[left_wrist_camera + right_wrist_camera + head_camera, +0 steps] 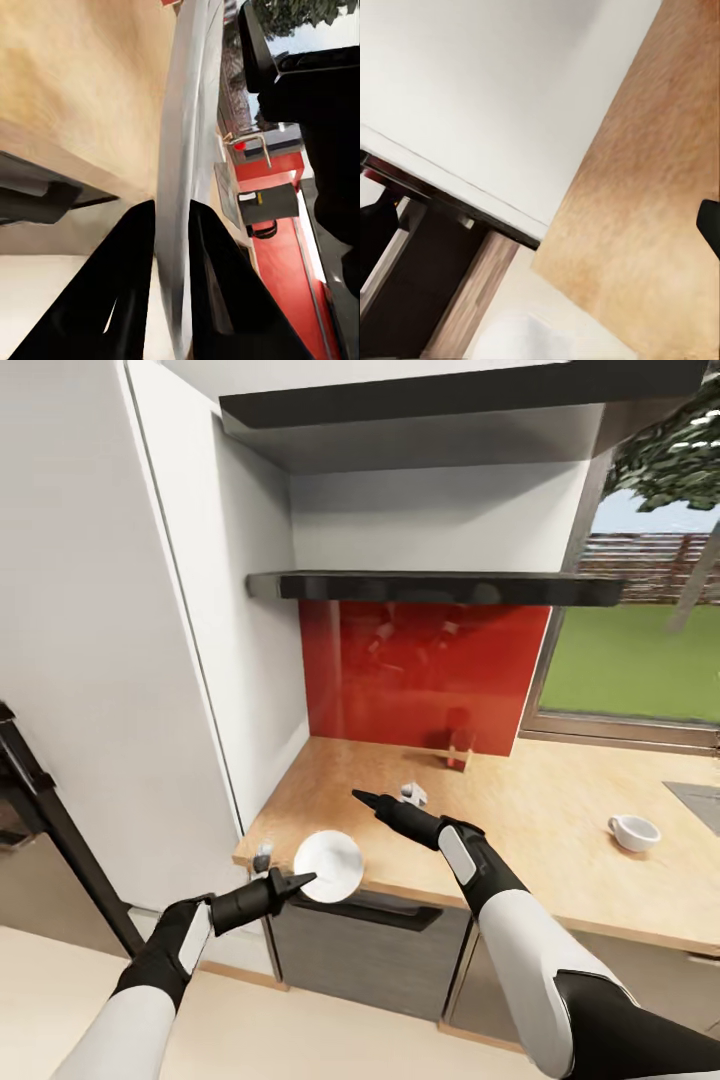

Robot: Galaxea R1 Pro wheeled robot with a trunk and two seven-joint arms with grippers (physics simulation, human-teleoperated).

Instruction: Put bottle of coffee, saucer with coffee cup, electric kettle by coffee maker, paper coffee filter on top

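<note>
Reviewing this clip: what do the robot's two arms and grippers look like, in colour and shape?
Both arms have smooth white forearm shells and black wrist sections, each with a light grey panel. The left gripper and right gripper are matte black with slim, tapering fingers ending in points. No cables or markings are visible.

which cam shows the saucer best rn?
Head view: the whole white saucer shows at the countertop front edge, its rim pinched by the left gripper. Left wrist view gives just its rim edge-on between the fingers. Right wrist view: can't identify it.
</note>
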